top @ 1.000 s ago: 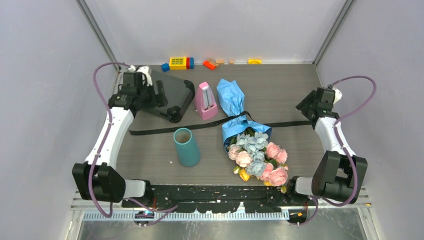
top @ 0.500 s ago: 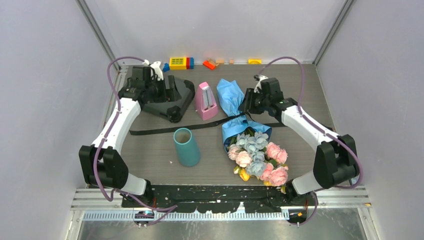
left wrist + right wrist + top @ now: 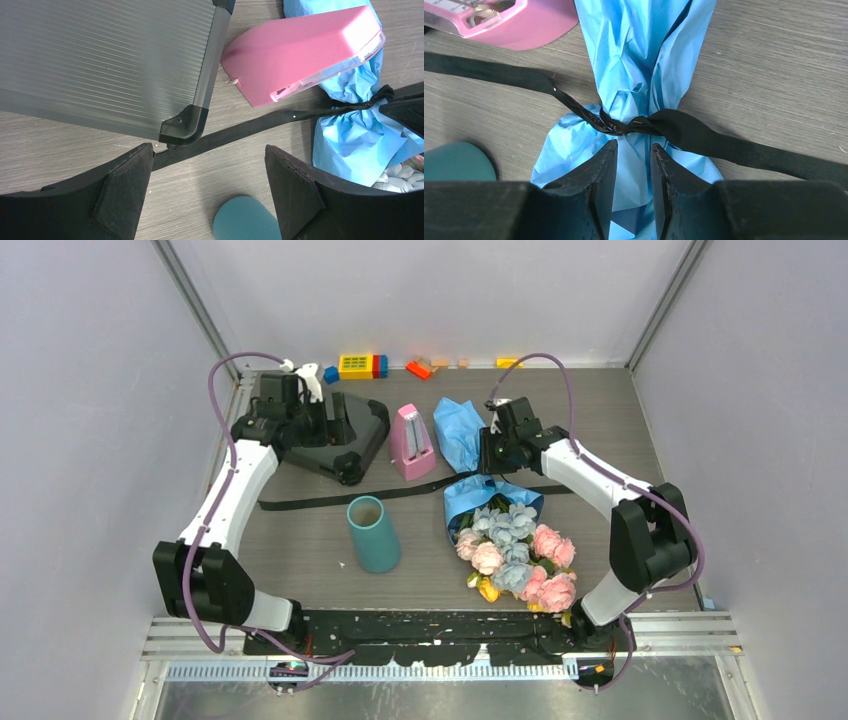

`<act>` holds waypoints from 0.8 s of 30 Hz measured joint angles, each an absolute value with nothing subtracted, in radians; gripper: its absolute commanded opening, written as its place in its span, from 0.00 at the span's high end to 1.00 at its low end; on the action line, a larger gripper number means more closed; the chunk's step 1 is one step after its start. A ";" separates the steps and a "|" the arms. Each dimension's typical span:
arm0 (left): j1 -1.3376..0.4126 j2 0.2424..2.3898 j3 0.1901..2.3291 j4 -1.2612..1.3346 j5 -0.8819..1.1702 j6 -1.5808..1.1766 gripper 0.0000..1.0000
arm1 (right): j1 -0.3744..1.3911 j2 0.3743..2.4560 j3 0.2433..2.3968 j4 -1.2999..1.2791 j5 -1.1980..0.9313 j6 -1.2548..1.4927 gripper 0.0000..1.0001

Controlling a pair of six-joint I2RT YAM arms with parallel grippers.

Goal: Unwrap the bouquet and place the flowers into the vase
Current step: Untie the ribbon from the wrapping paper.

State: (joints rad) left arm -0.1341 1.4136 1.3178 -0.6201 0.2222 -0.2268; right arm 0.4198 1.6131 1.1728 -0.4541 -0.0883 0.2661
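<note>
Because the ribbon [image 3: 704, 137] binds the bouquet [image 3: 495, 505], the right gripper [image 3: 633, 146] sits at its knot [image 3: 624, 126], grip unclear. Left gripper [image 3: 207, 150] gapes empty.

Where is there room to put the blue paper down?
Bare table lies left of the vase, toward the left arm, and in the far right corner. The middle is crowded: case, metronome, ribbon, bouquet.

Left jaws wide apart, right jaws narrowly parted
</note>
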 measured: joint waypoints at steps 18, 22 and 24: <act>-0.134 1.414 1.318 -0.627 0.218 -0.227 0.16 | 0.463 1.657 1.185 -0.461 -0.027 0.244 0.72; -0.134 1.414 1.318 -0.627 0.218 -0.227 0.16 | 0.471 1.665 1.195 -0.461 -0.022 0.241 0.69; -0.134 1.414 1.318 -0.627 0.218 -0.227 0.16 | 0.475 1.670 1.203 -0.461 -0.019 0.241 0.68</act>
